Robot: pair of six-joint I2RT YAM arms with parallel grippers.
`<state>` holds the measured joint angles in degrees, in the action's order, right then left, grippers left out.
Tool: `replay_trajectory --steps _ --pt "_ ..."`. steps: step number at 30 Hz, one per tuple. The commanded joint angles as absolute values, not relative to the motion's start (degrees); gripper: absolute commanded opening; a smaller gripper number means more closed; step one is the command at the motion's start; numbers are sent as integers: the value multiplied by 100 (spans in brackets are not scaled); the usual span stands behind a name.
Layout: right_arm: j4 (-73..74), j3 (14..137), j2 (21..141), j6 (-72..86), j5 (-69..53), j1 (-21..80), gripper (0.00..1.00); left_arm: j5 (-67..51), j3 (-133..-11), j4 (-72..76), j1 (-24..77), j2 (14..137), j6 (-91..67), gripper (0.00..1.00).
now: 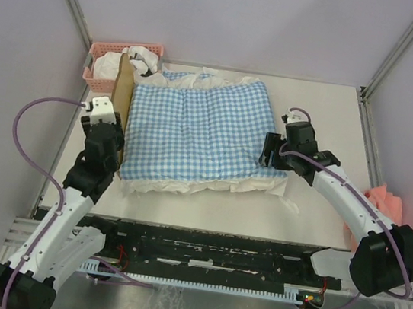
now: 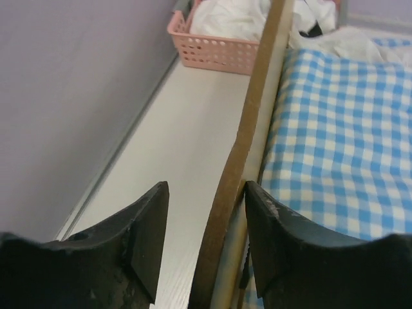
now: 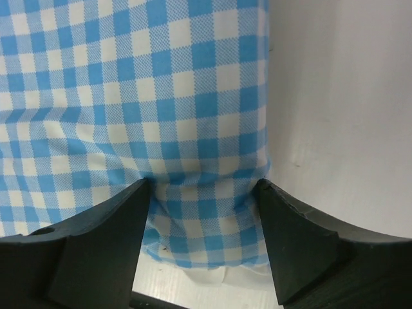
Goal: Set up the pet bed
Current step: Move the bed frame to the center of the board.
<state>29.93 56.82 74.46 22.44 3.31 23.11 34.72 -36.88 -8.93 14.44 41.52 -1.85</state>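
Pet bed point(image 1: 123, 90): lying centrally on the table point(image 1: 327, 118) under gingham bedding point(image 1: 195, 126); headboard point(image 2: 261, 90) standing beside pink basket point(image 1: 95, 70)
Left arm: reaching forward; left gripper point(image 2: 206, 215) gaping, straddling the headboard
Right arm: bending inward; right gripper point(image 3: 205, 206) spreading wide around the bedding's edge

Pet bed point(image 1: 125, 89) — mostly under gingham bedding point(image 1: 202, 131)

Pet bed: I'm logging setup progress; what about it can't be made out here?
- Base and side rails: hidden under the gingham bedding in the top view; of the pet bed only the headboard shows.
- Headboard's far end: cut off by the left wrist view's top edge.
- Right tool: bedding sits between its fingers in the right wrist view; not clamped.
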Motion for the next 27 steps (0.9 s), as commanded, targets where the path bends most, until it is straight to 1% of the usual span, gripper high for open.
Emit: replay_trajectory --steps 1,3,4,10,15,17,19,22,25,27 --pt "2064 5250 7551 2723 -1188 2318 75 5202 -4504 -670 1263 4144 -842 62" --pt "1826 5142 7613 2905 -1465 2326 73 4885 -4778 -981 1266 4134 -1146 68" --pt "1748 5111 7635 2987 -1556 2329 73 4639 -4902 -1117 1268 4113 -1242 69" --pt "1323 5080 7563 3348 -1891 2345 72 2228 -5183 -1056 1269 3989 -1052 68" --pt "1381 5286 7654 3069 -2232 2366 74 604 -5286 -906 1286 4226 -850 67" --pt "1765 5502 7632 2737 -2060 2372 76 -174 -5295 -819 1334 4382 -762 66" --pt "2248 5697 7508 2418 -1574 2358 78 -790 -5284 -705 1449 4457 -658 66" --pt "2755 5917 7206 2121 -836 2297 83 -1011 -5221 -610 1888 4498 -361 66" --pt "2992 6034 6984 1902 -114 2179 91 -689 -5174 -623 2676 4659 56 66" --pt "2993 6070 6922 1811 75 2017 96 -405 -5202 -670 3213 4883 218 66"
